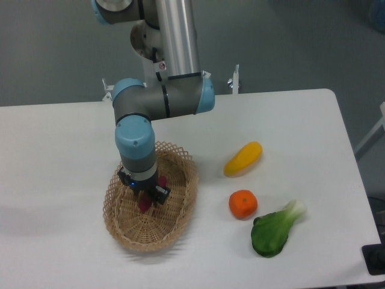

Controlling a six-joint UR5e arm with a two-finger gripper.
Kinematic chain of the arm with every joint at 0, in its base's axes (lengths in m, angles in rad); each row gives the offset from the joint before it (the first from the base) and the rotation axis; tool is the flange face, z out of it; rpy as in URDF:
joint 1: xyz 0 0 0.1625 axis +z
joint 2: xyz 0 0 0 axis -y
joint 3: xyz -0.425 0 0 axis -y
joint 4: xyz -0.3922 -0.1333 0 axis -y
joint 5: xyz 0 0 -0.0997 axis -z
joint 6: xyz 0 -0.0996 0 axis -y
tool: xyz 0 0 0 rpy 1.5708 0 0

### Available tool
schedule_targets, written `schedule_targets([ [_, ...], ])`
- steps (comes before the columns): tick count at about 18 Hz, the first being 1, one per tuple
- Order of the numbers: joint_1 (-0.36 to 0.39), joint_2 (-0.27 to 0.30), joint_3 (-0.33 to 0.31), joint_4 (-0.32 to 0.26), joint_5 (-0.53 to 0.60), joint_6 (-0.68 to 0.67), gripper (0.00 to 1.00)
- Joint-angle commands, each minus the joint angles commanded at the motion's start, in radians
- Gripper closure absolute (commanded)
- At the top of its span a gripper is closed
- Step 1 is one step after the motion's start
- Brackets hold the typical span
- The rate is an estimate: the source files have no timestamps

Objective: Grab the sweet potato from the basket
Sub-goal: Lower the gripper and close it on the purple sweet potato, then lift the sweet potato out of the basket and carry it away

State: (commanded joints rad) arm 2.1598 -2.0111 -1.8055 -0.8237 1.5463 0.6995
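The oval woven wicker basket (pixel 174 208) sits on the white table at the front left. My gripper (pixel 146 200) reaches straight down into it. A reddish-purple sweet potato (pixel 144 203) shows between the fingers, with a bit more of it by the gripper's side. The jaws stand close around it, but the wrist hides most of the grip, and I cannot tell whether the sweet potato rests on the basket floor or is lifted.
A yellow elongated squash (pixel 243 159) lies right of the basket. A round orange fruit (pixel 243 204) and a green leafy vegetable (pixel 275 230) lie at the front right. The table's front edge is near the basket.
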Motion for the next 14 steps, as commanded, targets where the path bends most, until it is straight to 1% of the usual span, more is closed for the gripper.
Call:
schedule_targets([
  [2, 0.0, 0.003, 0.003, 0.0, 0.0, 0.002, 0.63],
  [5, 0.002, 0.011, 0.008, 0.0, 0.0, 0.017, 0.64],
  [9, 0.015, 0.055, 0.024, -0.002, -0.002, 0.069, 0.64],
  [11, 0.043, 0.078, 0.037, -0.011, -0.002, 0.116, 0.63],
  [14, 0.11, 0.11, 0.07, -0.024, -0.003, 0.199, 0.63],
])
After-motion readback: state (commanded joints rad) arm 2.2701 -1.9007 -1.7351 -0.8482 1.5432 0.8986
